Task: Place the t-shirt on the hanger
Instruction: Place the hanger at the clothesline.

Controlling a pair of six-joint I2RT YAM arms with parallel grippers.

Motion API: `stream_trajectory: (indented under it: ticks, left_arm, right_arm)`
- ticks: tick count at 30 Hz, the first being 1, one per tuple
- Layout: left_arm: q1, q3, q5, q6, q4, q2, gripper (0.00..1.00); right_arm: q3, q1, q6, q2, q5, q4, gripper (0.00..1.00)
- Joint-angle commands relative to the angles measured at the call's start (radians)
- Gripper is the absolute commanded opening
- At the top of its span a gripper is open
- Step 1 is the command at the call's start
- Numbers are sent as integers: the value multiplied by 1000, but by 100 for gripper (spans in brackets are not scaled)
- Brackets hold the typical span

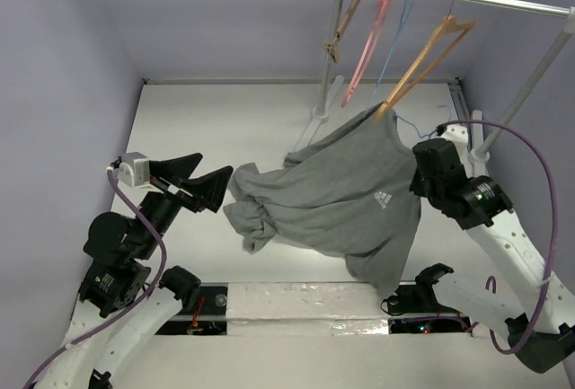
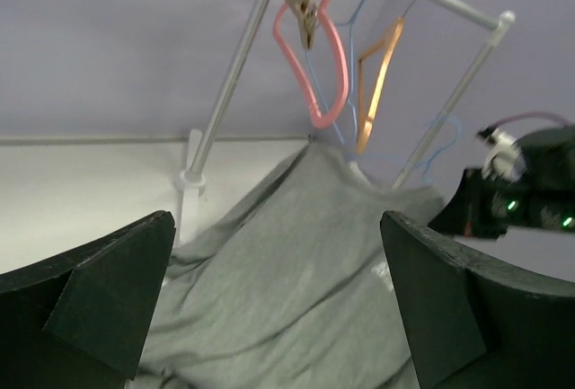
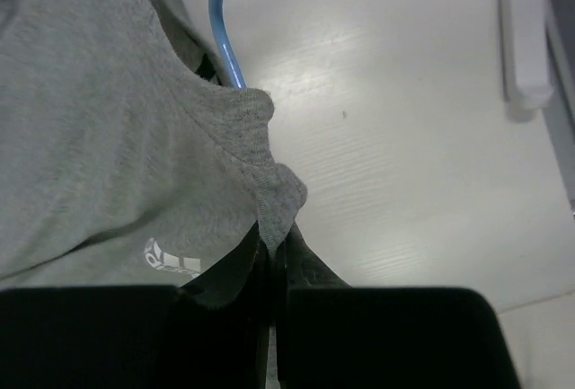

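While the right gripper (image 3: 271, 254) has its jaws pinched on the t-shirt (image 1: 350, 182) collar and the left gripper (image 1: 214, 169) shows jaws wide and empty, the hanger (image 3: 225, 39) seems only partly inside, shoulders unseated.

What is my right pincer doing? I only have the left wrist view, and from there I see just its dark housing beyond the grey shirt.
Observer: The right wrist view shows the right pincer shut on a fold at the edge of the t-shirt.
Operator: Is the blue hanger anywhere near that grip?
Observer: Yes. In that same view the hanger shows as a light-blue bar running into an opening of the shirt, a little beyond the pinched fold.
Operator: And how does my left side sit relative to the cloth?
Observer: From above, the left pincer is open and grips nothing, with its tips right beside the shirt's bunched-up end.
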Motion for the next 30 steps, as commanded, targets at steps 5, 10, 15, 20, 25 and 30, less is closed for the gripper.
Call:
stream_trajectory:
  ticks: [5, 10, 15, 20, 25, 30]
  left_arm:
    - [-5, -43, 51, 55, 35, 11, 99]
    - [-5, -41, 31, 82, 32, -13, 99]
    - [-5, -75, 71, 82, 38, -6, 99]
    - [-5, -87, 73, 107, 34, 8, 99]
    - [-28, -93, 31, 127, 14, 17, 99]
    - [-37, -96, 4, 133, 14, 24, 99]
  right_arm:
    - [178, -119, -166, 23, 53, 115, 0]
    - [221, -234, -243, 39, 14, 172, 0]
    - [264, -366, -307, 76, -45, 245, 0]
    - [370, -492, -369, 196, -45, 267, 0]
    - [472, -558, -373, 231, -51, 345, 0]
    - [569, -558, -380, 267, -11, 368, 0]
